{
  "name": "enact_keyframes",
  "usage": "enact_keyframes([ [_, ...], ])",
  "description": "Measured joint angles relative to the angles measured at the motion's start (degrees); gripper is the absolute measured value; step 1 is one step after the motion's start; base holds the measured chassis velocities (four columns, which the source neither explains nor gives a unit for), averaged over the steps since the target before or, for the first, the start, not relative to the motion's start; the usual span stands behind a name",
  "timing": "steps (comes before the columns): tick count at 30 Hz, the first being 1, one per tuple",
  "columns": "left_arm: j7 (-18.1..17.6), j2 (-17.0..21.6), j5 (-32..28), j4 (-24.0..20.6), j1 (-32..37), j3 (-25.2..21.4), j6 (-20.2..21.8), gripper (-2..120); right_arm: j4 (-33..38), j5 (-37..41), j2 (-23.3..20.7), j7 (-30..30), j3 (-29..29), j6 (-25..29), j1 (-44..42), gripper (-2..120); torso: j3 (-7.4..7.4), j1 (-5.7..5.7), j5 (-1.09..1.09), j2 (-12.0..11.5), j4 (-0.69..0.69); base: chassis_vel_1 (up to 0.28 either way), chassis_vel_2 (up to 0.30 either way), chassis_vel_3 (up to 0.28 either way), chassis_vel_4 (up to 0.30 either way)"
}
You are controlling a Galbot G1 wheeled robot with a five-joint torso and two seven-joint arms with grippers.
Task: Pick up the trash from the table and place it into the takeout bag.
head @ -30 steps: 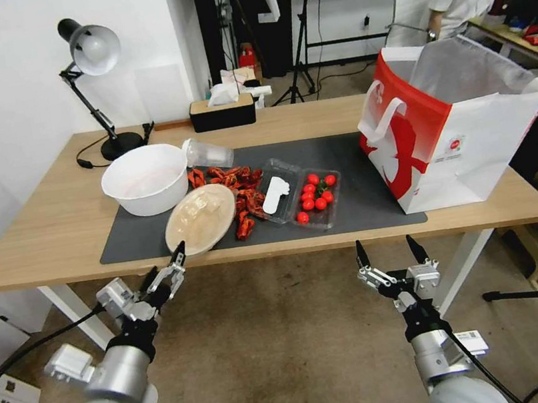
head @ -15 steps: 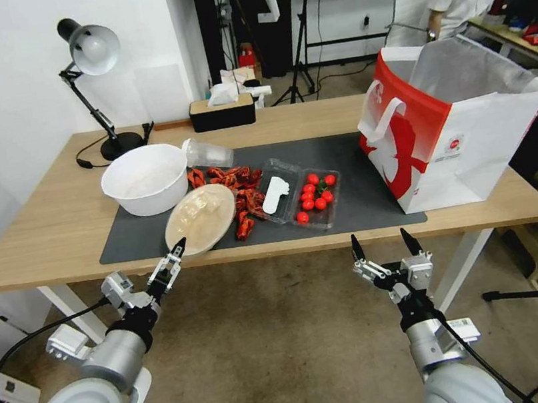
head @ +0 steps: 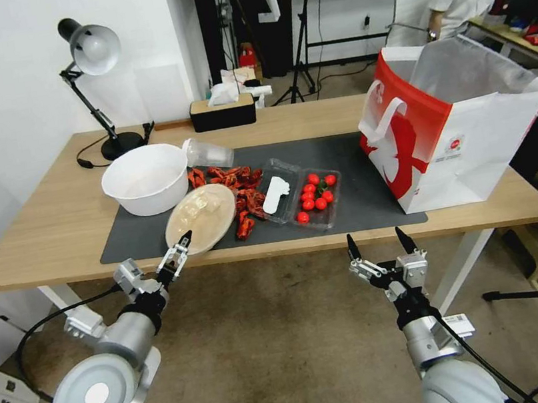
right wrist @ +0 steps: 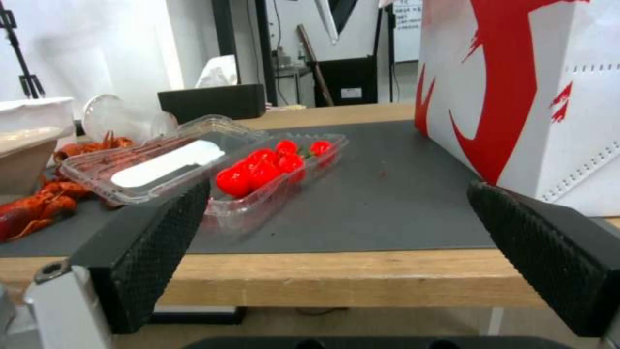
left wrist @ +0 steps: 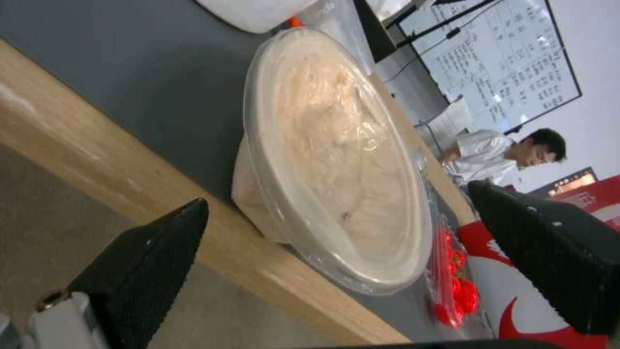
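Trash, the beige lidded bowl, lies at the table (head: 52,240) edge just beyond my left gripper (head: 176,254), jaws wide and empty. I'm approaching; next I must straddle its rim.

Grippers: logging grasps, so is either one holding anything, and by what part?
Nothing is held: left gripper and right gripper are both open, short of the table.

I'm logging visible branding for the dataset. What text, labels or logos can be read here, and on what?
No text is legible.
Takeout bag: small red logo with print beneath, too small to read.
Whiteboard: rows of writing, blurred.
Label on the right arm: too small to read.
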Motion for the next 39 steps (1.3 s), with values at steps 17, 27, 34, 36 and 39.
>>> enact_keyframes([
  [17,-1.68,0.45,-0.45,1.31,-2.29,1.38,-0.09,41,0.06,-0.30,0.12,0.28,0.06,-0.34,-0.49,100,0.00,0.00,0.00,0.00,0.00,0.000,0.000,0.000,0.000],
  [27,-1.57,0.69,0.30,1.21,-1.85,1.58,-0.19,9,0.22,-0.30,0.35,0.51,0.05,-0.34,-0.76,100,-0.01,0.00,0.00,0.00,0.00,0.000,0.000,0.000,0.000],
  [34,-0.79,1.22,0.88,0.22,-1.66,1.37,-0.87,0,0.26,-0.32,0.47,0.59,-0.03,-0.34,-0.72,100,-0.01,0.00,-0.01,0.00,0.00,0.000,0.000,0.000,0.000],
  [36,0.10,1.98,0.96,-0.92,-2.43,0.44,-1.67,0,0.44,-0.35,0.56,0.59,-0.14,-0.34,-0.62,100,-0.01,0.00,-0.01,0.00,0.02,0.000,0.000,0.000,0.000],
  [39,0.74,3.50,0.90,-1.97,-4.57,-0.28,-2.56,0,0.63,-0.38,0.60,0.56,-0.22,-0.34,-0.59,100,-0.01,0.00,0.00,0.00,0.01,0.000,0.000,0.000,0.000],
])
